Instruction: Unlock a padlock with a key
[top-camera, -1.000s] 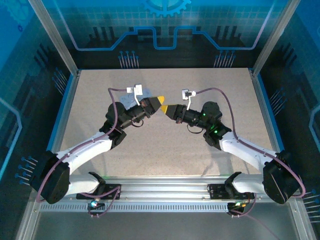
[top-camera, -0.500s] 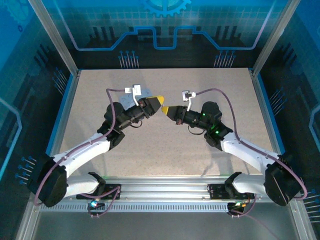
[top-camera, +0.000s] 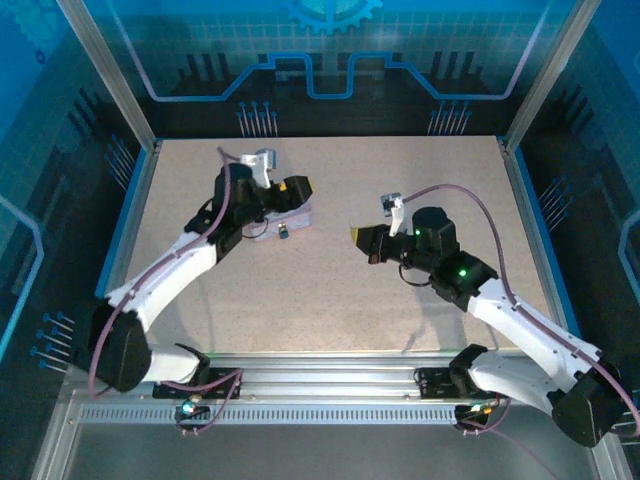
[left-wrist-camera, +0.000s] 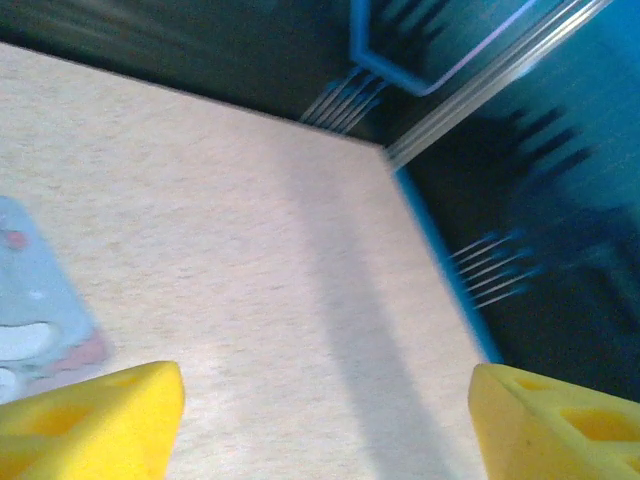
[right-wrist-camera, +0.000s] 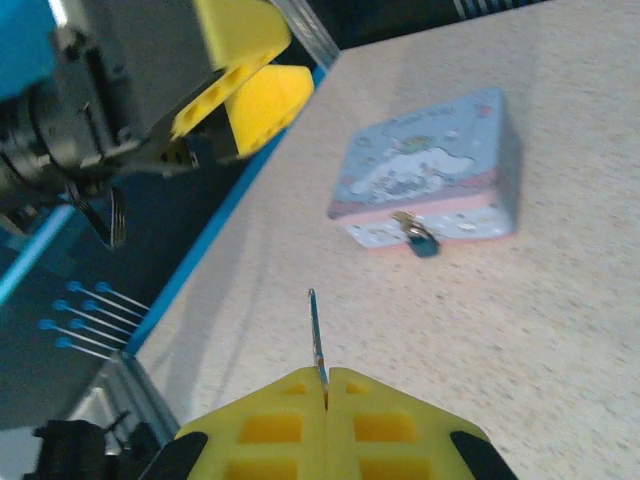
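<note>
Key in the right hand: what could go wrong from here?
The key is pinched only at its end by the right hand; it may twist on contact. The padlock hangs off the tin, and the left hand is open, holding nothing, so a push could shove it away.

A robotics lab cell: a speckled beige desk (top-camera: 330, 295) walled by silver aluminium posts (top-camera: 107, 75) and blue circuit-patterned panels (top-camera: 430, 40), with two white-and-black robot arms (top-camera: 165, 285) mounted.

A pastel blue-and-pink cartoon tin (right-wrist-camera: 425, 175) lies flat on the speckled beige table (top-camera: 330, 300) — about ten o'clock from the table's middle in the top view. Blue-patterned walls (top-camera: 330, 60) stand at twelve — a slotted metal rail (top-camera: 320, 385) at six.
</note>
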